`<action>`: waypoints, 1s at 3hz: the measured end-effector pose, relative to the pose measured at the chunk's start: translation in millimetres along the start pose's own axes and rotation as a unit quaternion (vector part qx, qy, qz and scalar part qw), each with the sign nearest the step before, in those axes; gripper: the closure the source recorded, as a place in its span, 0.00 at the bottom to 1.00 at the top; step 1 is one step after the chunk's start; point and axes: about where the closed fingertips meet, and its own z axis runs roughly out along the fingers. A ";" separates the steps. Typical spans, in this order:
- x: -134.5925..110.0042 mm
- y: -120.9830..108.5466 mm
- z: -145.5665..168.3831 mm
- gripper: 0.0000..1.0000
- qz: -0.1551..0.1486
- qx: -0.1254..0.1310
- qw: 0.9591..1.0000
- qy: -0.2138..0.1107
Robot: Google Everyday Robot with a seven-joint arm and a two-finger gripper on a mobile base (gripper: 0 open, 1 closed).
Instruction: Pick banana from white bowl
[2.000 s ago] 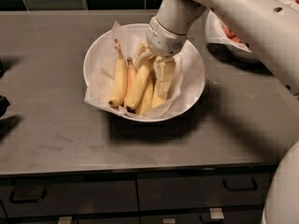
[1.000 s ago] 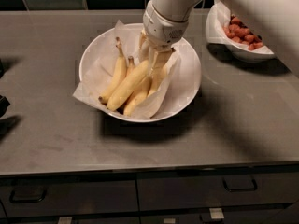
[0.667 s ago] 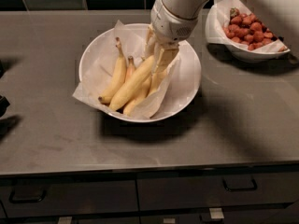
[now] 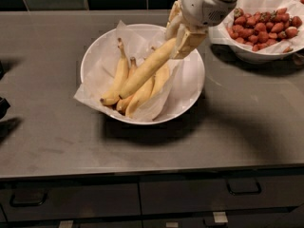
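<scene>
Camera view, tool (image 4: 182, 38) clamped on banana (image 4: 145, 71) over white bowl (image 4: 192, 87), other bananas (image 4: 118, 80) beneath, strawberry bowl (image 4: 248, 56) at right

The grey counter (image 4: 57, 141) is carrying the white bowl (image 4: 192, 87) and a nearby strawberry bowl (image 4: 247, 56), the gripper (image 4: 179, 36) clasping the banana (image 4: 142, 75) above the first.

One tabletop (image 4: 57, 137) carries two bowls: one white bowl (image 4: 192, 87) with one paper liner (image 4: 95, 87), and one strawberry bowl (image 4: 247, 56), also lined and heaped with strawberries (image 4: 261, 30) too many to count. Five bananas show in the white bowl, though overlap may hide more. One claw (image 4: 179, 39) hangs over that bowl's upper right rim, clamped on one long banana (image 4: 147, 68) of the five.
</scene>
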 end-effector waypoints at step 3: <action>-23.1 72.7 -102.2 1.00 0.066 0.041 0.991 -0.110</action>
